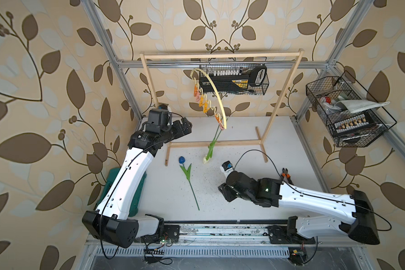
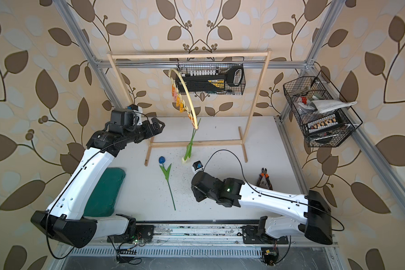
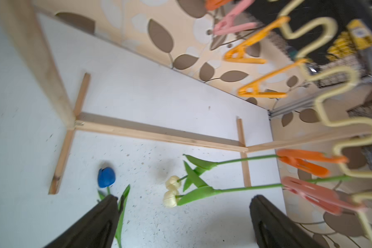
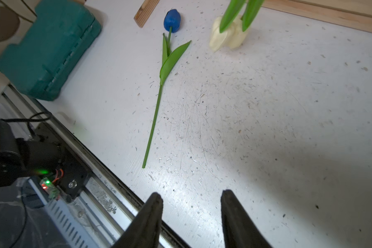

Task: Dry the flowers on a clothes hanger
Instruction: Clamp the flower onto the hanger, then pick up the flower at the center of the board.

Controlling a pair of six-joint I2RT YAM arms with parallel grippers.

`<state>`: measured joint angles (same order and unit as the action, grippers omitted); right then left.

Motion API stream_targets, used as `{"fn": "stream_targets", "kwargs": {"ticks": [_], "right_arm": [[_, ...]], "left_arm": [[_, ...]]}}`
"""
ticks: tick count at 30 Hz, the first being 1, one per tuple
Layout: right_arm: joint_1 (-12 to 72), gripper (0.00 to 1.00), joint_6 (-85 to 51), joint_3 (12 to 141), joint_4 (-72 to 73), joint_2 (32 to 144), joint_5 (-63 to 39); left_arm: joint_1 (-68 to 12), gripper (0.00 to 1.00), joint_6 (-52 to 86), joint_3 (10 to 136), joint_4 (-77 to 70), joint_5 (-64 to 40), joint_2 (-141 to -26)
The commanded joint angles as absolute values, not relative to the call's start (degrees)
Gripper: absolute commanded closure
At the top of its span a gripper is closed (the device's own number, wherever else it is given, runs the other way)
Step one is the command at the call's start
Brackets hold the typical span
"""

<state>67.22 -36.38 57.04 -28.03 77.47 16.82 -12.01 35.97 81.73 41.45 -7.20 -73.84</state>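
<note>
Our right gripper hangs empty, jaws apart, over the table; the blue tulip lies flat to its left, stem end toward our base, this arm nearer.

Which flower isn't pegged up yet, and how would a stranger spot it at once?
Find the tall light-wood rack at the back of the white table. Just in front of its foot on the left arm's side, one tulip lies flat on the table. It has a blue head, whereas the two cream tulips hang head-down from pegs on the yellow hanger.
</note>
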Motion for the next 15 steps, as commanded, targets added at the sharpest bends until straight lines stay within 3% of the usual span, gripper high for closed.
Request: {"fn": "stream_targets", "kwargs": {"ticks": [1,3,15], "right_arm": [[67.76,0.61,-37.03,61.5,-25.4,84.61,22.08],[67.93,0.65,-36.68,64.42,-25.36,89.58,21.85],[69.16,0.62,-28.22,83.48,-29.13,112.19,19.69]], "left_arm": [[-4.9,0.02,42.11,76.18,40.6,-13.4,-71.02],[-1.42,0.03,42.89,73.34,40.62,-15.34,-70.32],[4.26,0.11,42.78,62.36,42.84,-8.0,-62.04]]}}
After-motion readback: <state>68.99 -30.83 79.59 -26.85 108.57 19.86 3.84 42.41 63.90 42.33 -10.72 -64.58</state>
